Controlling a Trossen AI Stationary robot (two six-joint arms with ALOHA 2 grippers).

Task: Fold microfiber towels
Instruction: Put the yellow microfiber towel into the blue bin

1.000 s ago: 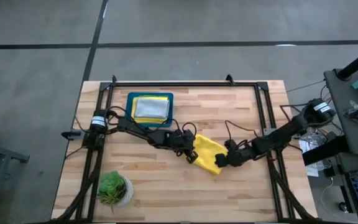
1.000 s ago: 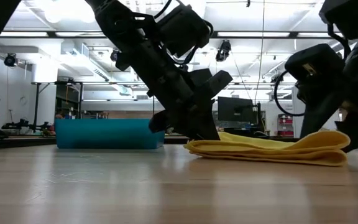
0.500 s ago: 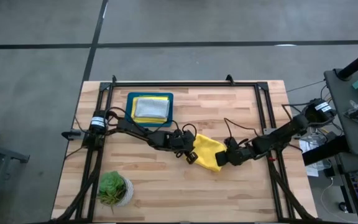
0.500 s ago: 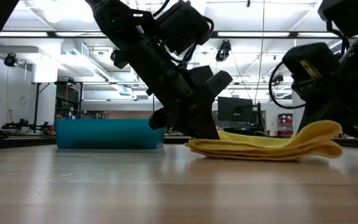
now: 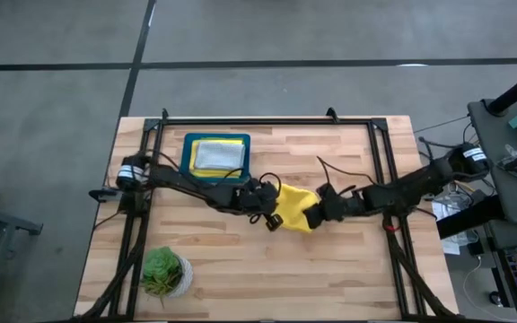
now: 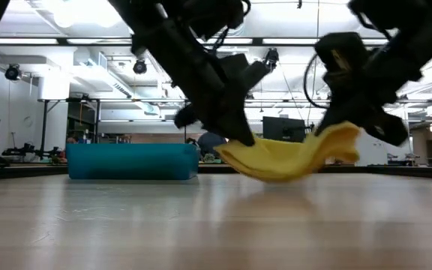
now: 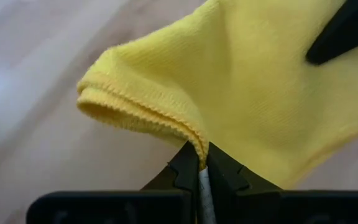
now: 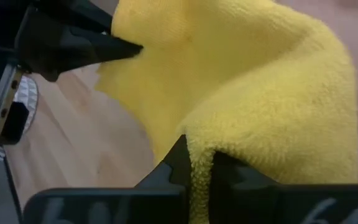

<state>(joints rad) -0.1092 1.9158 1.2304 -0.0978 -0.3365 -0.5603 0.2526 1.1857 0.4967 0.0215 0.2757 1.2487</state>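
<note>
Now, the scene line by line:

Yellow towel [image 5: 296, 207]: folded over itself, near the middle of the wooden table [image 5: 348, 278], slung between the two grippers; in the low view it hangs as a sagging band [image 6: 291, 156], its lowest part just above the tabletop or perhaps brushing it, which I cannot tell; both ends are raised.

Left gripper [image 5: 275, 215]: at the towel's left end, reaching in from the left; the fingers are pinched tight on a doubled hem of the cloth [image 7: 201, 163]; the left wrist view shows the rolled edge of the towel [image 7: 135, 106] curling away just past the fingertips.

Right gripper [image 5: 321, 208]: at the towel's right end, the arm stretched across from the table's right side; the fingers are closed on a thick fold of the yellow cloth [image 8: 199, 163]; in the low view this end [image 6: 343, 139] sits about as high as the left end.

Other towels [image 5: 218, 154]: a folded stack, pale grey on top with yellow showing at its edges, lying in the teal tray [image 5: 188, 161] at the far left of the table; well apart from the held towel.

Potted plant [image 5: 162, 271]: a small green plant in the near left corner of the table; untouched and clear of both arms.

Room beyond: the low view shows ceiling lights and a dark monitor [image 6: 285, 129] behind the table.
</note>
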